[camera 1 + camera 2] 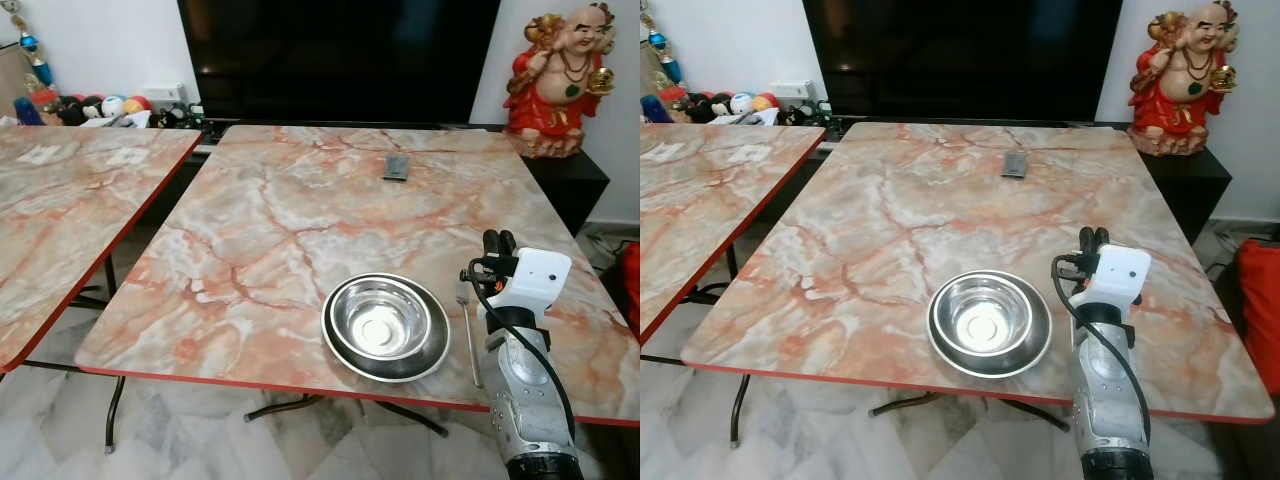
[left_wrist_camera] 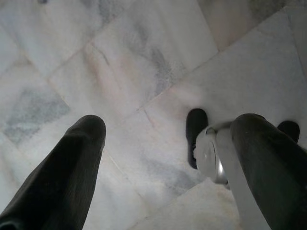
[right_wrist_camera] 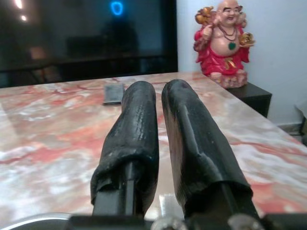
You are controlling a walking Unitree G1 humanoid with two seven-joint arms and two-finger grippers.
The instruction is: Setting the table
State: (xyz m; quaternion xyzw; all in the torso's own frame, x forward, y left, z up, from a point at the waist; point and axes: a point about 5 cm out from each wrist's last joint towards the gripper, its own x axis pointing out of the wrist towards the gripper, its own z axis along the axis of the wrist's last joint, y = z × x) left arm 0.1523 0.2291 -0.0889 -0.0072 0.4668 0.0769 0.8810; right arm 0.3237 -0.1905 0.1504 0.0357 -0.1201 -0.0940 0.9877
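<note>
Left eye view: a marble-patterned table (image 1: 300,230) with a red edge carries a steel bowl (image 1: 385,325) near its front edge, right of centre. The bowl sits nested in a second, darker dish of similar size. A fork (image 1: 467,325) lies just beside the bowl on its right, handle toward the front edge. The right gripper (image 1: 497,243) hovers above the front right part of the tabletop, beyond the fork, fingers pressed together and holding nothing. A small dark remote (image 1: 397,167) lies near the far edge.

Right eye view: a red statue (image 1: 1181,80) stands on a dark cabinet past the far right corner. A second table (image 1: 700,200) stands to the left.

Left wrist view: the left gripper (image 2: 168,158) hangs over a pale tiled floor (image 2: 144,62), fingers spread wide, empty.

Right wrist view: the two black fingers (image 3: 139,139) lie nearly touching, pointing along the tabletop toward the far edge.
</note>
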